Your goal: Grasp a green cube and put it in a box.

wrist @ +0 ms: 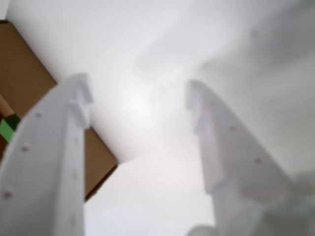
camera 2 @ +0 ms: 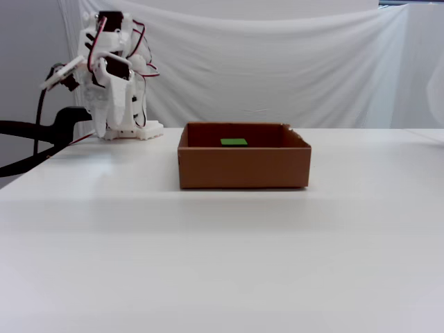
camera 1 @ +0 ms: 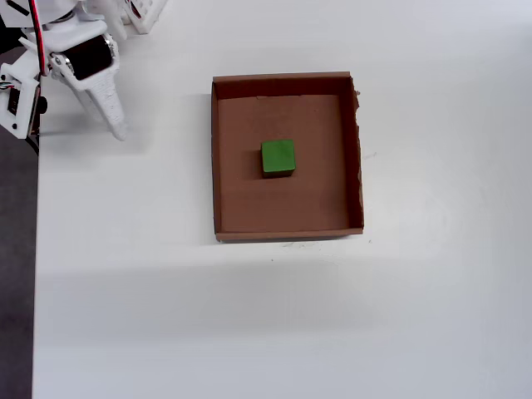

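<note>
The green cube (camera 1: 278, 157) sits inside the box (camera 1: 223, 199), flat on the brown floor, a little toward the far wall and clear of all four sides in the overhead view. From the fixed view only its top (camera 2: 234, 142) shows above the front wall of the box (camera 2: 243, 170).

My gripper (camera 1: 120, 131) is well away from it — folded back near my base at the top-left corner of the white table (camera 1: 249, 332) in the overhead view, tips pointing down toward the bare surface. In the fixed view my gripper (camera 2: 104, 132) hangs at the far left, to the left of the box and apart from it.

My jaws stand apart with nothing between them: the wrist view shows my two white fingers (wrist: 44, 167) spread wide, only blurred white table in the gap. At the left edge of that view a corner of the box (wrist: 24, 78) shows, and a sliver of the cube (wrist: 8, 127) — mostly cut off by the frame.
</note>
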